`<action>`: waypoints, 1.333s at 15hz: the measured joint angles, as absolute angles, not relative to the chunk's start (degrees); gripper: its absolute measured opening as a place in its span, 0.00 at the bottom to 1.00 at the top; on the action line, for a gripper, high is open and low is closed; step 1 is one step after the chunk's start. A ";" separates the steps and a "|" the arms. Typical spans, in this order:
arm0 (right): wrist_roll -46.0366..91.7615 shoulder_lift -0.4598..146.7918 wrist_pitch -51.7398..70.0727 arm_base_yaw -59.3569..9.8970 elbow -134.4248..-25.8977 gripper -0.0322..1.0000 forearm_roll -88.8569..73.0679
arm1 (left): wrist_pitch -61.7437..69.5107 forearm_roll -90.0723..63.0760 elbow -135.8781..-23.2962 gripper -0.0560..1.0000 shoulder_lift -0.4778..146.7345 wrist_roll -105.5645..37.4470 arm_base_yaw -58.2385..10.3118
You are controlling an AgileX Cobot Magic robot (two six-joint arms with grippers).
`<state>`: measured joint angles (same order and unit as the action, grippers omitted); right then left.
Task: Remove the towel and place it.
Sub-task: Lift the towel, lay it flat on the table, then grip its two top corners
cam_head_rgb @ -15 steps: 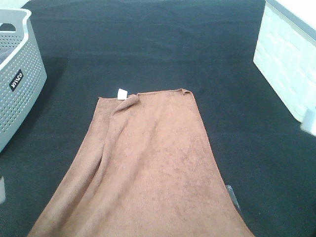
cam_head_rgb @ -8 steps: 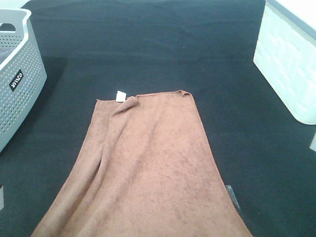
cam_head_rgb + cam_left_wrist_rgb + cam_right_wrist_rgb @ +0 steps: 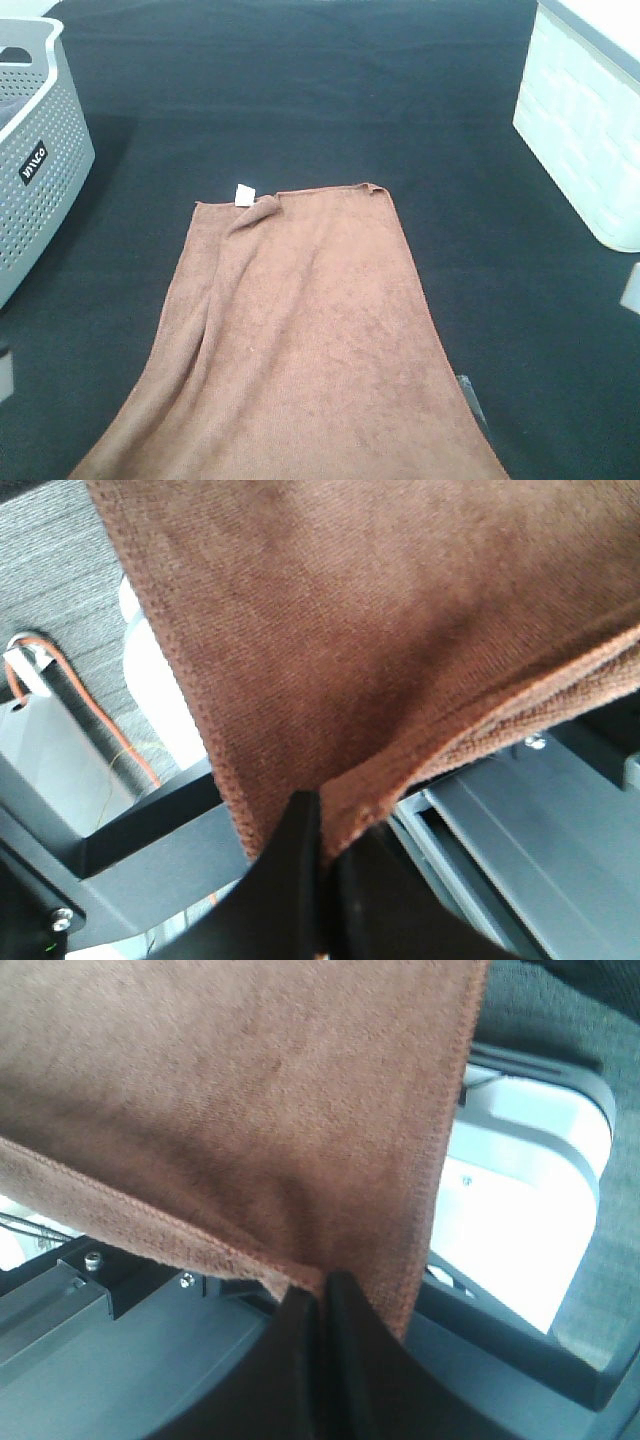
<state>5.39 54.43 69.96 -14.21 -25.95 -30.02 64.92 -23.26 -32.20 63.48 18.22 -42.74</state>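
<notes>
The towel [image 3: 300, 340] is matt, nubby terry cloth; the basket [image 3: 50, 200] perforated smooth plastic.

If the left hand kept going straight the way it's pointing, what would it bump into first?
Probably the towel. The left hand pinches its corner, and brown cloth fills the way ahead. What's behind is hidden.

Black-cloth table [image 3: 300, 90]: brown towel [image 3: 300, 330] spread from ctr to 6 o'clock edge, grey perforated basket [image 3: 45, 190] at 9-10 o'clock, white bin [image 3: 580, 130] at 2-3 o'clock
</notes>
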 joint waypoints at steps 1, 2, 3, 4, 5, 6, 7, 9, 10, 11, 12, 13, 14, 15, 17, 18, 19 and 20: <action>5.39 56.15 69.90 -14.21 -25.95 0.03 -30.02 | 64.57 -23.20 -32.20 0.05 65.15 18.22 -42.74; 5.39 58.61 69.84 -14.21 -25.95 0.04 -29.97 | 64.00 -22.80 -32.31 0.05 68.47 18.05 -42.74; 5.39 59.87 69.61 -14.21 -25.95 0.04 -29.68 | 63.71 -22.46 -32.95 0.05 70.59 17.70 -42.74; 5.39 60.91 68.81 -14.09 -25.95 0.06 -29.05 | 62.80 -21.83 -33.63 0.05 72.36 17.53 -42.74; 5.39 61.42 67.90 -14.09 -25.95 0.08 -28.42 | 62.40 -21.43 -34.55 0.06 74.03 17.53 -42.74; 5.39 61.71 67.04 -14.09 -25.95 0.12 -27.73 | 62.40 -21.08 -35.41 0.07 75.75 17.53 -42.74; 5.39 61.71 66.58 -14.09 -25.95 0.16 -27.16 | 62.28 -20.91 -36.04 0.09 77.12 17.53 -42.74; 5.39 61.71 66.35 -14.09 -25.95 0.20 -26.87 | 61.71 -20.91 -36.55 0.11 78.67 17.30 -42.74; 5.39 61.71 65.83 -14.09 -25.95 0.23 -26.87 | 61.59 -20.97 -37.01 0.15 79.76 16.84 -42.74; 5.39 61.71 65.49 -14.09 -25.95 0.28 -26.87 | 61.48 -21.20 -37.59 0.20 80.73 16.44 -42.74; 5.21 61.71 65.43 -14.09 -25.95 0.34 -26.87 | 61.25 -21.66 -38.16 0.27 81.25 16.27 -42.74; 4.87 61.71 65.03 -14.09 -25.95 0.45 -26.87 | 60.10 -23.09 -39.13 0.44 81.42 16.10 -42.74; 4.81 61.71 64.29 -14.09 -25.95 0.53 -26.87 | 59.53 -24.12 -40.11 0.59 81.42 15.99 -42.74; 4.81 61.71 63.20 -14.09 -25.95 0.59 -26.64 | 59.42 -24.58 -40.91 0.70 81.42 15.36 -42.74; 4.81 61.71 60.56 -13.87 -25.95 0.62 -26.36 | 59.64 -24.64 -42.28 0.77 81.47 14.61 -42.74; 4.81 61.71 59.30 -13.87 -26.36 0.63 -25.73 | 59.93 -24.01 -43.26 0.77 81.47 14.50 -42.74; 4.87 61.71 58.04 -13.87 -28.30 0.63 -24.06 | 60.28 -21.60 -45.55 0.78 81.47 14.55 -42.69; 4.81 61.71 56.78 -13.75 -30.14 0.63 -22.92 | 60.68 -19.19 -47.67 0.78 81.53 14.55 -41.77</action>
